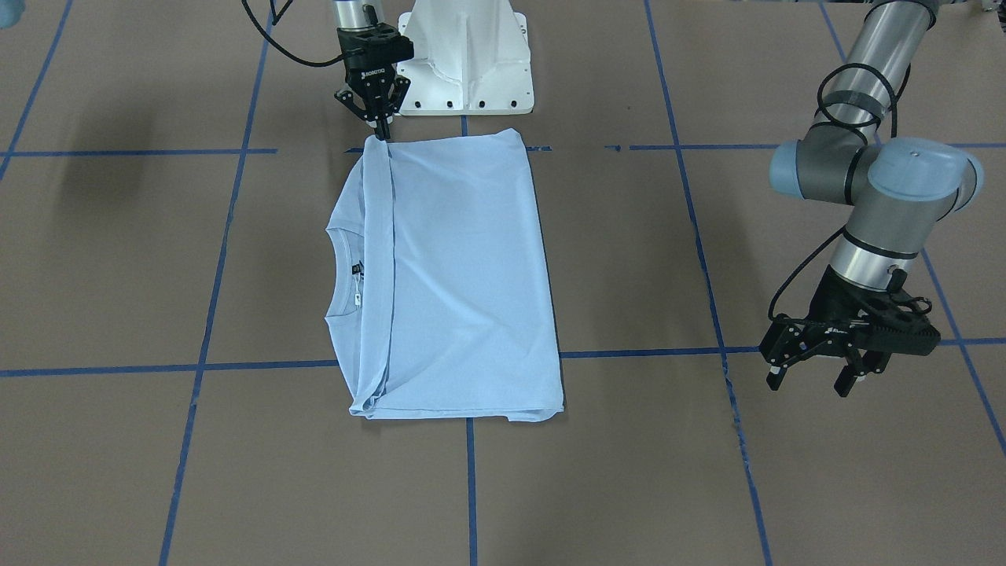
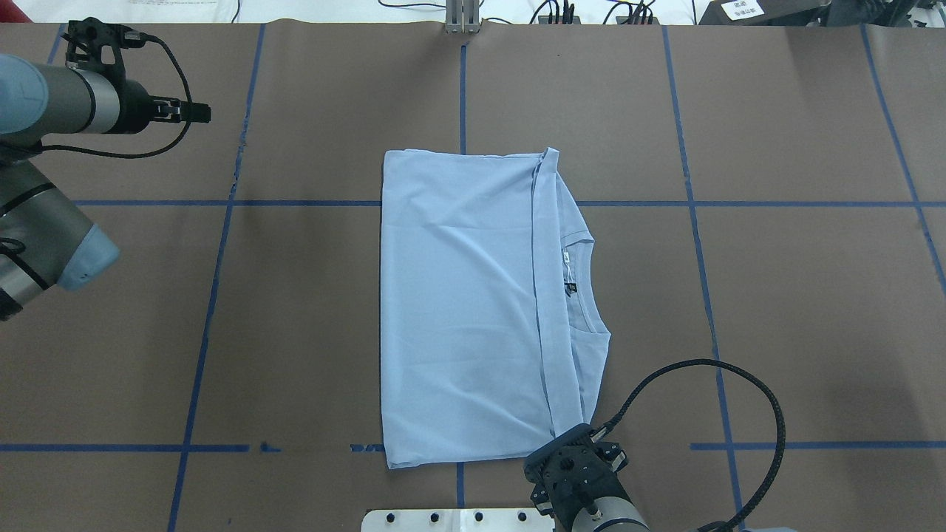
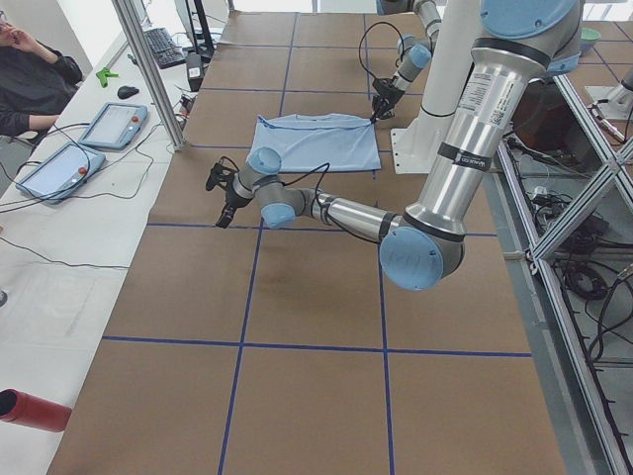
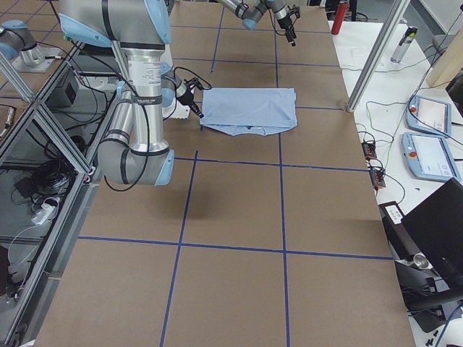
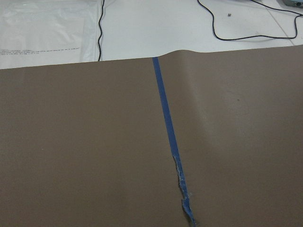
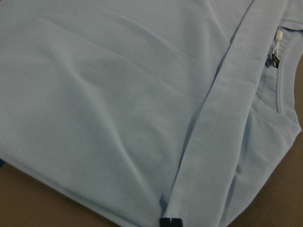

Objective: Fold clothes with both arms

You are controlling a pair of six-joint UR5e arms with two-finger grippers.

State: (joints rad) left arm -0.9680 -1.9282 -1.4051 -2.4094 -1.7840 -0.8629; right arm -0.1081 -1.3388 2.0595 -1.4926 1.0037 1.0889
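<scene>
The light blue T-shirt (image 1: 464, 275) lies folded flat mid-table, its collar and dark neck label (image 2: 570, 287) peeking out beside the folded-over hem band. My right gripper (image 1: 382, 130) points down at the shirt's corner nearest the robot base, shut on the hem there. In the right wrist view a black fingertip (image 6: 170, 221) sits on that hem band (image 6: 213, 127). From overhead the right gripper (image 2: 573, 437) covers this corner. My left gripper (image 1: 809, 381) hovers open and empty over bare table, far off the shirt's side; overhead the left gripper (image 2: 196, 112) shows side-on.
The white pedestal base (image 1: 464, 55) stands just behind the shirt. Blue tape lines (image 5: 165, 118) grid the brown table cover. Beyond the far edge, a white bench holds tablets (image 3: 59, 168), cables and a red cylinder (image 3: 35, 411); a person (image 3: 30, 74) sits there.
</scene>
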